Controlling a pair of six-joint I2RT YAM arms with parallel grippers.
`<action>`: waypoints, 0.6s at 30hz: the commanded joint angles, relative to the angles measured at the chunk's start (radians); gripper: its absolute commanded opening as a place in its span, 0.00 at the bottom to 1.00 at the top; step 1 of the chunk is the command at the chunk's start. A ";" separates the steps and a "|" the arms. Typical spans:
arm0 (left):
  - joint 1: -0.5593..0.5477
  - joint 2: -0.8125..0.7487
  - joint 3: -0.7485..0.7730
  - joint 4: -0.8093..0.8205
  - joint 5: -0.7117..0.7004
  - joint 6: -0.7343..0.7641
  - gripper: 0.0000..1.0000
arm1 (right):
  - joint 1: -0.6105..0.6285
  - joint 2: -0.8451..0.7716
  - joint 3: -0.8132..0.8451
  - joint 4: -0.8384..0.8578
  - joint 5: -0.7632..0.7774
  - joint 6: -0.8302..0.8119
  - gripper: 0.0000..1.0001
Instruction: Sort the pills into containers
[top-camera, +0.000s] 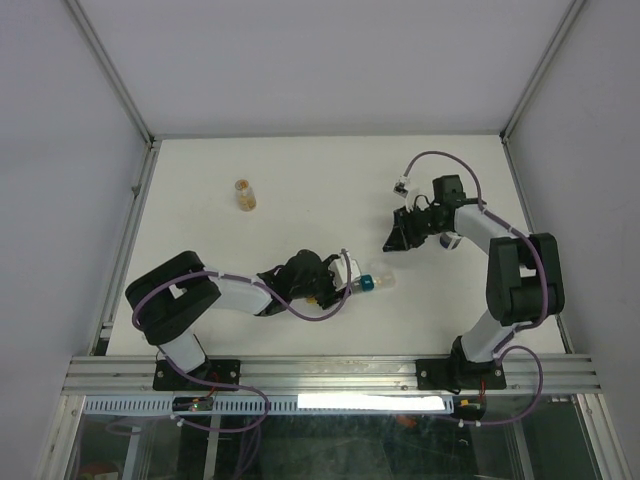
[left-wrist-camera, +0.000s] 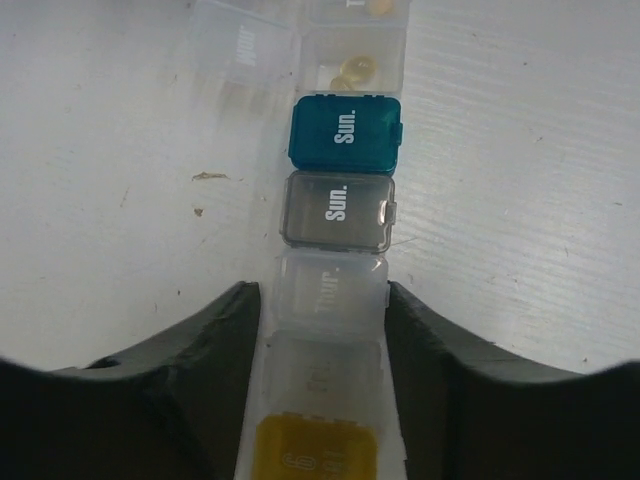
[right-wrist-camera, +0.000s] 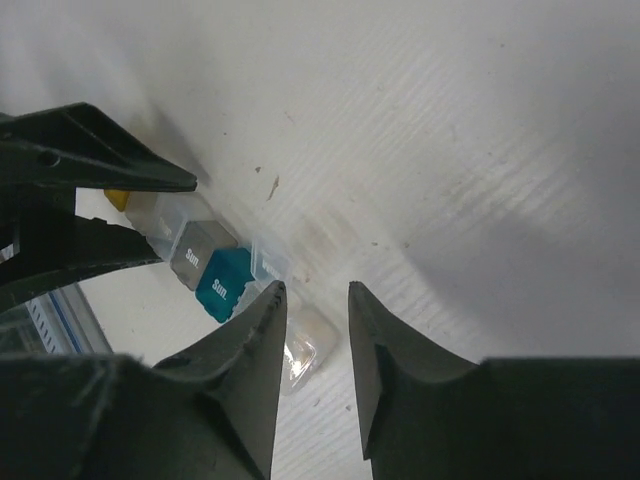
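Note:
The containers form a pill-box strip (left-wrist-camera: 333, 290) lying on the white table. From near to far it has a yellow box (left-wrist-camera: 315, 450), clear boxes, a grey "Sun." box (left-wrist-camera: 340, 210) and a teal "Sun." box (left-wrist-camera: 345, 133). Beyond these are open clear compartments holding tan-orange pills (left-wrist-camera: 352, 70). My left gripper (left-wrist-camera: 322, 290) is closing on the strip, one finger on each side. In the top view it (top-camera: 335, 283) is around the strip, whose teal box (top-camera: 368, 282) sticks out to the right. My right gripper (right-wrist-camera: 315, 290) is open and empty, raised above the strip's open end (right-wrist-camera: 300, 345), and shows in the top view (top-camera: 393, 238).
A round clear vial (top-camera: 245, 195) with tan-orange contents stands at the back left of the table. A small object (top-camera: 452, 240) sits under the right wrist, mostly hidden. Metal frame posts and walls bound the table (top-camera: 300, 170) on the left, right and back.

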 joint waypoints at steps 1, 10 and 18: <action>-0.007 0.014 0.035 0.044 0.004 0.061 0.45 | 0.012 0.062 0.065 0.042 0.046 0.069 0.29; -0.007 0.022 0.041 0.033 0.029 0.071 0.35 | 0.056 0.159 0.082 0.031 0.049 0.090 0.12; -0.006 0.027 0.043 0.026 0.047 0.079 0.34 | 0.071 0.202 0.097 -0.014 -0.041 0.075 0.05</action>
